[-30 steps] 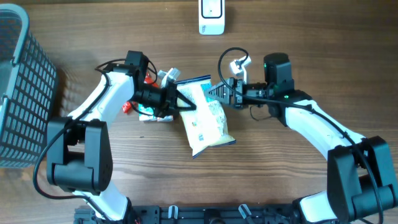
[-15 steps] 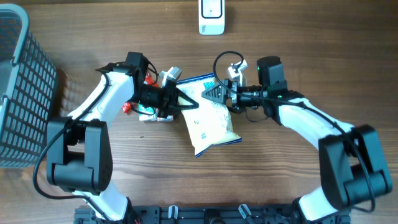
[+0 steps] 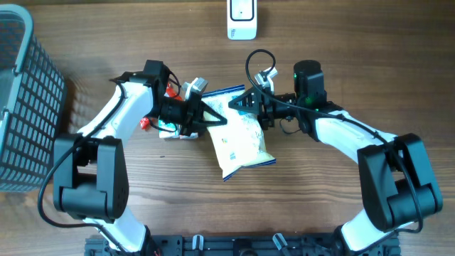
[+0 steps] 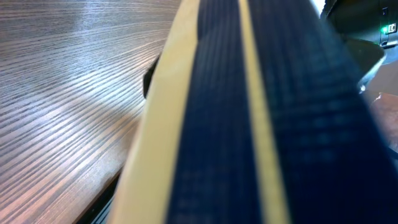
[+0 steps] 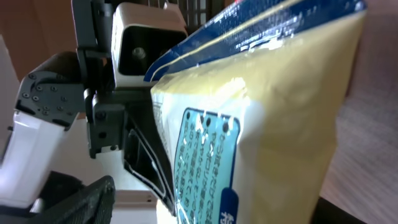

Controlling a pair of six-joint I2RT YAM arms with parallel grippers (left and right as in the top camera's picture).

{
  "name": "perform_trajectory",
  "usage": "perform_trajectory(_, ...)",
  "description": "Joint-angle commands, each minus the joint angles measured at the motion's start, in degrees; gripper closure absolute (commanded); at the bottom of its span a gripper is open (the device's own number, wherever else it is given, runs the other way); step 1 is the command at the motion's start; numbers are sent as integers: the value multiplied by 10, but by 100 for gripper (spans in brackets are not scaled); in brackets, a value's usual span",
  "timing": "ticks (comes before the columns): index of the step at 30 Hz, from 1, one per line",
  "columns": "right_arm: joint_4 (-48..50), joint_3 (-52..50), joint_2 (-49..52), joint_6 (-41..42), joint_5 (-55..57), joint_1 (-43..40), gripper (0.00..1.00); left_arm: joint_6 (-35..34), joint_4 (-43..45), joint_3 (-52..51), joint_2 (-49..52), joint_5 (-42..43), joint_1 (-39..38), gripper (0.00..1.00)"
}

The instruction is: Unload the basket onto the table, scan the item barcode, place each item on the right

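The item is a pale yellow snack bag with blue edges, held slanted above the table. My left gripper is shut on its upper left edge; in the left wrist view the bag's blue and yellow seam fills the picture, blurred. My right gripper stands at the bag's top right corner, jaws apart on either side of it. The right wrist view has the bag's printed face close up, one dark finger left of it with a gap between them. I cannot make out a barcode.
A white scanner-like device lies at the table's far edge. A grey mesh basket stands at the left. Small red and teal packets lie under my left arm. Bare wooden table lies in front.
My right gripper has moved left up to the bag's top right corner and its jaws have narrowed a little. The left gripper has kept its hold; the bag has shifted slightly.
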Motion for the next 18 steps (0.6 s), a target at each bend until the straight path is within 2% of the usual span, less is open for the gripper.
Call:
perform_trajectory(1, -8, 2, 10, 18, -26, 15, 21, 3, -2, 3, -5, 16, 2, 96)
perform_trajectory(5, -7, 2, 10, 18, -7, 35, 28, 2, -3, 3, -5, 16, 2, 96)
perform_trajectory(8, -8, 2, 10, 18, 15, 42, 42, 3, -5, 3, -5, 16, 2, 96)
perform_trajectory(11, -8, 2, 10, 18, 20, 42, 48, 3, -5, 3, -5, 16, 3, 96)
perform_trajectory(15, -14, 2, 10, 8, 13, 42, 47, 3, -1, 3, -5, 15, 3, 96)
perform_trajectory(18, -37, 2, 10, -20, 15, 42, 40, 3, 2, 3, -5, 11, 9, 96)
